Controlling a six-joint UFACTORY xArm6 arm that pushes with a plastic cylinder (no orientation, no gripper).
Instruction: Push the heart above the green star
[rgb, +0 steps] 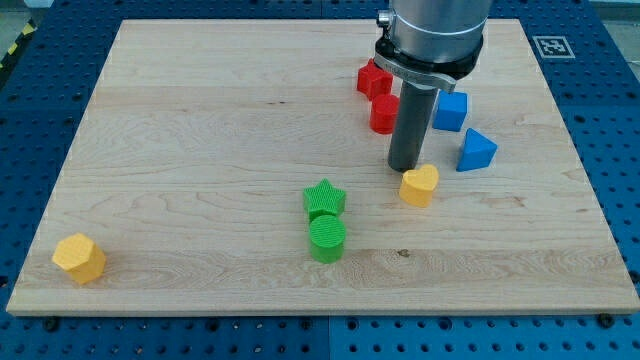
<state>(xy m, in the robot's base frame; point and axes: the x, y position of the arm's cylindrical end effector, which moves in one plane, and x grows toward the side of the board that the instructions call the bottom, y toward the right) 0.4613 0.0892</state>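
Nearest me, at the view's left, sits a yellow hexagon block (79, 258). Further right, the green star (324, 198) touches a green cylinder (327, 239) below it. Right again, my tip (404, 166) rests just beside the yellow heart (419, 185), at its upper left. This tool has nothing to clench. I'd circle to the heart's right, then nudge it leftward to finish above the star.

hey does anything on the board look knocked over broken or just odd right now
Nothing stands out. Every block sits flat on the wooden board, none damaged. My tip rests just up-left of the yellow heart, which lies to the right of the green star.
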